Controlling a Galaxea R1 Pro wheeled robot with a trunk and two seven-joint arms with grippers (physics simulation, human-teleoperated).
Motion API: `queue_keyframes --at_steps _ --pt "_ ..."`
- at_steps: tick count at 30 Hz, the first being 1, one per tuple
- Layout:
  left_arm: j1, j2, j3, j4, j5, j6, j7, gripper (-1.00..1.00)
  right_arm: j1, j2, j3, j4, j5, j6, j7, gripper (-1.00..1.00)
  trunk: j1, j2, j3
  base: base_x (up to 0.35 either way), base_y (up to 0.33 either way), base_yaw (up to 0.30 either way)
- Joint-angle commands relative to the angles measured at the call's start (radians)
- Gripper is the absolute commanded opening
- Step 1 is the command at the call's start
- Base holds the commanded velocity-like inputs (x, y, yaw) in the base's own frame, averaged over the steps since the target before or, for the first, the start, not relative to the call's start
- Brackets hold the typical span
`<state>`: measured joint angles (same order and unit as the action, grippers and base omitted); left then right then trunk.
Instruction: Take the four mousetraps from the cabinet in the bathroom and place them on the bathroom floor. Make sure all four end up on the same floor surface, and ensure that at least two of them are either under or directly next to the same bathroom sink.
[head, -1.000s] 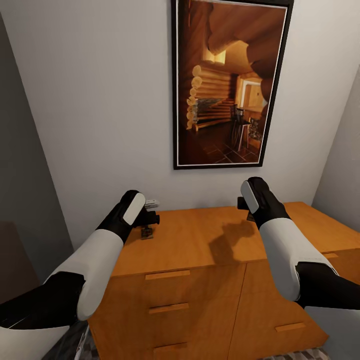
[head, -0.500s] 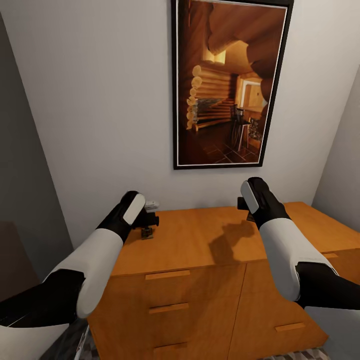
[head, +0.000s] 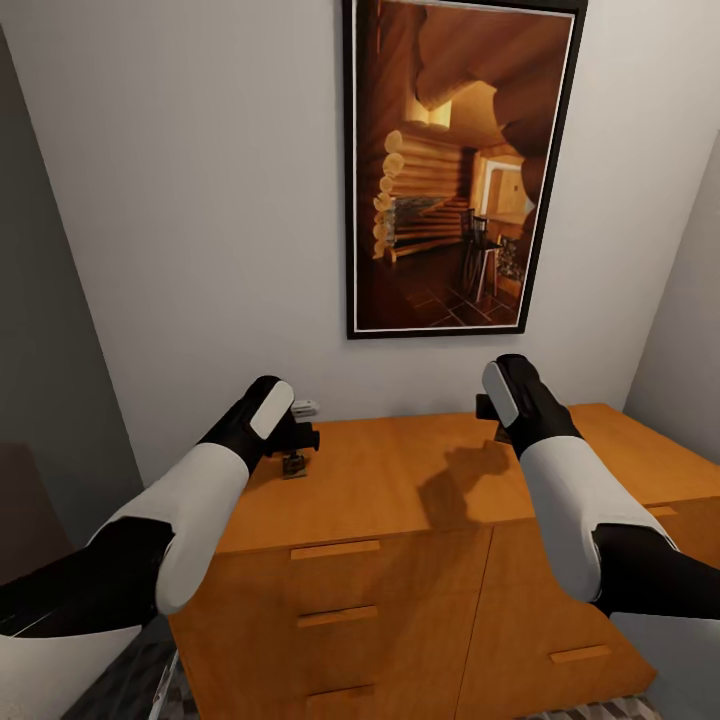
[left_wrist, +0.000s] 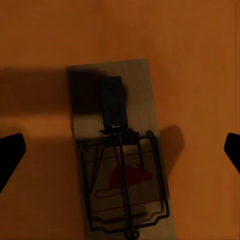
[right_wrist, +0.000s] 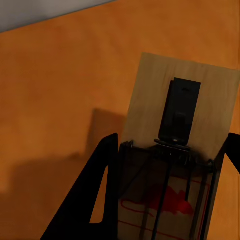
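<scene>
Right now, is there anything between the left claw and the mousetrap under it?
Nothing visible. In the left wrist view the mousetrap lies flat on the cabinet top, between the open fingers of the left claw, with bare wood either side.

One wooden mousetrap (left_wrist: 120, 150) lies flat on the orange cabinet (head: 400, 480); another mousetrap (right_wrist: 175, 150) seemingly tilted.

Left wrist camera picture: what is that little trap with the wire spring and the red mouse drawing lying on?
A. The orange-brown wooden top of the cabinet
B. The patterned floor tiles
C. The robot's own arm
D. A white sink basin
A: in the left wrist view the mousetrap lies flat on the cabinet, its orange-brown wooden top surrounding the trap on every side, with the left gripper spread wide on both sides of it.
</scene>
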<state>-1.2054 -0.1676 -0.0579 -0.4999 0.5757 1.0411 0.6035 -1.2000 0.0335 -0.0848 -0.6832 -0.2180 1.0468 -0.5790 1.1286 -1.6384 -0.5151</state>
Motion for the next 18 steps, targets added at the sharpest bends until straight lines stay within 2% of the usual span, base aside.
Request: queue_keyframes --at_steps 1,11,18 --pt "-0.001 0.001 -0.005 0.000 0.011 0.002 0.009 1.00 -0.001 0.000 -0.003 -0.001 -0.012 0.000 -0.010 -1.00 0.000 -0.001 -0.001 0.000 0.000 0.000" --pt "-0.002 -0.001 -0.004 0.008 0.015 0.001 0.010 1.00 -0.001 -0.004 -0.003 -0.001 -0.012 0.000 -0.010 -1.00 0.000 -0.001 -0.001 0.000 0.000 0.000" --pt "-0.010 -0.005 -0.004 0.054 0.015 -0.002 0.021 1.00 0.000 -0.004 -0.003 -0.001 -0.013 0.000 -0.010 -1.00 0.000 -0.001 -0.001 0.000 0.000 0.000"
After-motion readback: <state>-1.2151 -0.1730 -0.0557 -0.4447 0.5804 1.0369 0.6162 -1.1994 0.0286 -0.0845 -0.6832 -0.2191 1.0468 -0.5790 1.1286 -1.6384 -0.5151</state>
